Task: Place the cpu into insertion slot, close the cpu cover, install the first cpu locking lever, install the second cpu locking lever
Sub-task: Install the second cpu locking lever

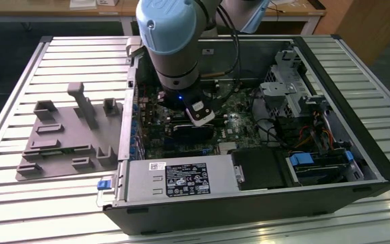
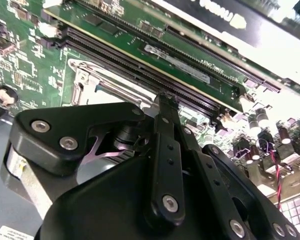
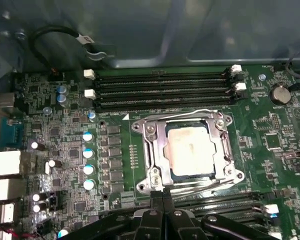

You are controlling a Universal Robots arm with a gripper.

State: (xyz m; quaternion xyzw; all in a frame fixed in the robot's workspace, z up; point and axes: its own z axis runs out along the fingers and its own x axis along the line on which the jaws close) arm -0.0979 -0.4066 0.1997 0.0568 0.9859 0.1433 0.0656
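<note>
CPU sits flat in the insertion slot at the centre of the first wrist view, its dull silver-grey square top facing up and its edges lined up with the socket frame; being square, it has no clear long axis. Just below it in that frame, the gripper has its two black fingertips pressed together with no gap and nothing between them, at the near edge of the socket. The cpu cover, a thin silvery frame with a large cut-out, lies closed around the chip, with bright wire levers running along its edges. In the second wrist view the gripper hangs over the green motherboard beside a corner of the cpu cover. Black memory slots run in parallel above the socket. In the exterior view the gripper reaches down into the open computer case, which lies on a slatted table with a grey fixture at the frame's left. White labels on the case are too small to read.
</note>
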